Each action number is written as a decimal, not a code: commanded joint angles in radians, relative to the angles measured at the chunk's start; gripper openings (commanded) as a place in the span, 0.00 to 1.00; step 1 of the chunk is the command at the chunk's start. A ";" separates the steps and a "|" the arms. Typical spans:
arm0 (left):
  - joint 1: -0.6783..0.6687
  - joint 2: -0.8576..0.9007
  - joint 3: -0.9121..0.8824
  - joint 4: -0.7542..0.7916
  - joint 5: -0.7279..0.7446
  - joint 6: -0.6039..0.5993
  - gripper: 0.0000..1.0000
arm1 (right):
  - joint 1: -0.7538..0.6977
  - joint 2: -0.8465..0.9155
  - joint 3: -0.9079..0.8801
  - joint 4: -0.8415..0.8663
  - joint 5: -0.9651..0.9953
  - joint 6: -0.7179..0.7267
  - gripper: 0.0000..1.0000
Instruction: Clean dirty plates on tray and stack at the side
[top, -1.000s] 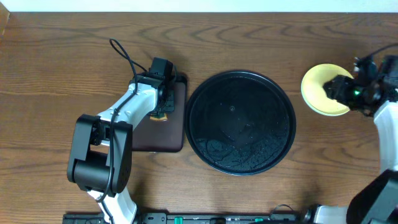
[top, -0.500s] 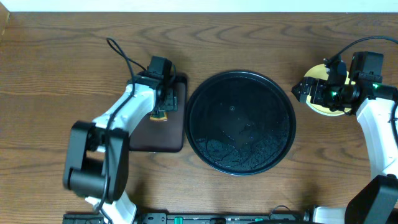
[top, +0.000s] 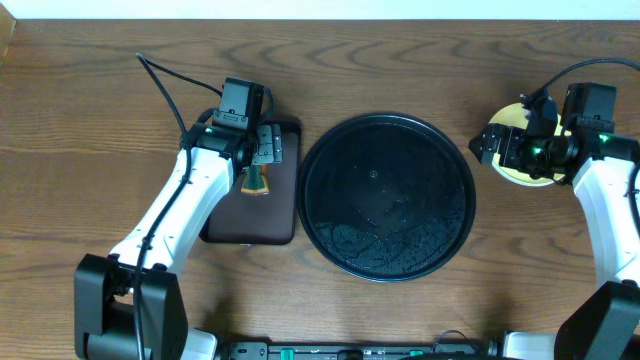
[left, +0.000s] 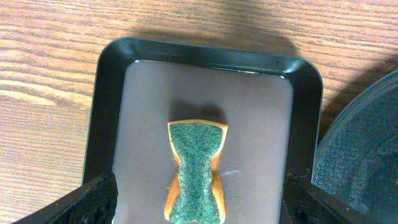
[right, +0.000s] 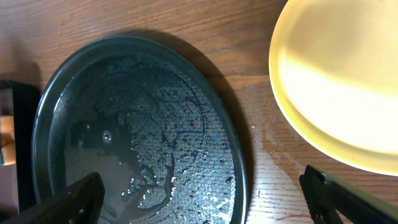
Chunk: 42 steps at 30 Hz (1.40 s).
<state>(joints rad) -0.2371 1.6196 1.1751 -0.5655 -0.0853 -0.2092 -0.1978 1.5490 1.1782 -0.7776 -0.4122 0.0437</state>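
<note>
On the counter, the round black tray sits beaded with water, ahead-left of the right jaws. The smaller brown tray lies directly under the left jaws, just beside the black one. The yellow plate is off the black tray, on the counter ahead-right of the right jaws, which hover partly over it. Can't tell if other plates lie beneath. The sponge, green side up, rests in the brown tray, centred between the left jaws, untouched. Both jaws are spread wide, gripping nothing.
</note>
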 joint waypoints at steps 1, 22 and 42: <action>0.003 0.001 0.016 -0.001 -0.013 -0.001 0.86 | 0.007 -0.005 0.011 -0.001 -0.007 -0.008 0.99; 0.003 0.001 0.016 -0.001 -0.013 -0.001 0.86 | 0.051 -0.351 0.003 0.122 0.073 -0.031 0.99; 0.003 0.001 0.016 -0.001 -0.013 -0.001 0.86 | 0.148 -1.260 -0.892 1.213 0.095 -0.164 0.99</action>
<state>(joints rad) -0.2371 1.6196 1.1751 -0.5671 -0.0856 -0.2092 -0.0601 0.3267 0.3969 0.3817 -0.3332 -0.1146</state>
